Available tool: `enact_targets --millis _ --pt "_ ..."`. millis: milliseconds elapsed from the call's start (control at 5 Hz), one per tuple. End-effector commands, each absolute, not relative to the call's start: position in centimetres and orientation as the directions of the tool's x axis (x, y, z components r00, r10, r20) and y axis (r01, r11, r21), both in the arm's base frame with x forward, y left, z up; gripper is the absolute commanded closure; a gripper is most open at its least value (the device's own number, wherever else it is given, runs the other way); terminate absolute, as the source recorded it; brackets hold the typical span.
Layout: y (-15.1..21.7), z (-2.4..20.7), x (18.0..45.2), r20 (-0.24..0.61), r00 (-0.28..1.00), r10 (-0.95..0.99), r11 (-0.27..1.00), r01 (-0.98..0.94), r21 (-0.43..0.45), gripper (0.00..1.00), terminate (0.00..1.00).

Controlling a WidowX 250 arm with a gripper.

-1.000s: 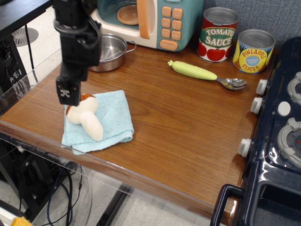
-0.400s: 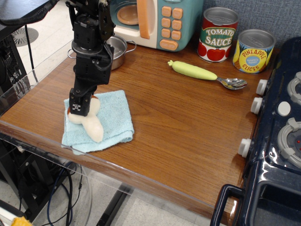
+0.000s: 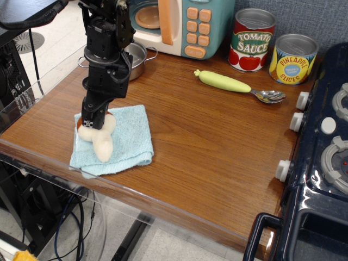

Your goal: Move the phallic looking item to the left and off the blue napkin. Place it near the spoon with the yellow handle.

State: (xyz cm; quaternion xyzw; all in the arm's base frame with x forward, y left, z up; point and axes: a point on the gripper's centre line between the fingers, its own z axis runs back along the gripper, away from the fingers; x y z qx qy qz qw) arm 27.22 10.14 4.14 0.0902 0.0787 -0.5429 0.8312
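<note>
The plush mushroom (image 3: 101,144) lies on the light blue napkin (image 3: 129,136) at the front left of the table. Its brown cap is under the gripper and its cream stem points toward the front edge. My gripper (image 3: 91,123) reaches straight down with its fingers pressed around the cap end, and appears shut on it. The mushroom still rests on the cloth. The spoon with the pale yellow-green handle (image 3: 223,81) and metal bowl (image 3: 270,96) lies far to the right, in front of the cans.
A steel pot (image 3: 132,57) and a toy microwave (image 3: 182,24) stand at the back. A tomato sauce can (image 3: 251,41) and a pineapple can (image 3: 292,58) stand behind the spoon. A toy stove (image 3: 326,147) fills the right side. The table's front edge runs just below the napkin.
The gripper came down from above the mushroom onto its cap. The stem swung from pointing front-right to pointing more straight toward the front edge. The napkin shifted slightly.
</note>
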Motion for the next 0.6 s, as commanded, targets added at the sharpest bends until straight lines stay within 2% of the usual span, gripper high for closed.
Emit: enact_targets --millis 0,200,400 --pt "8.6 9.7 27.9 -0.17 0.395 -0.903 0.36 0.911 0.202 1.0 0.0" --pt "6.6 12.6 27.8 -0.142 0.37 -0.918 0.327 0.91 0.256 1.0 0.0" --pt "4.4 13.9 28.8 -0.136 0.323 -0.936 0.277 0.92 0.277 1.0 0.0"
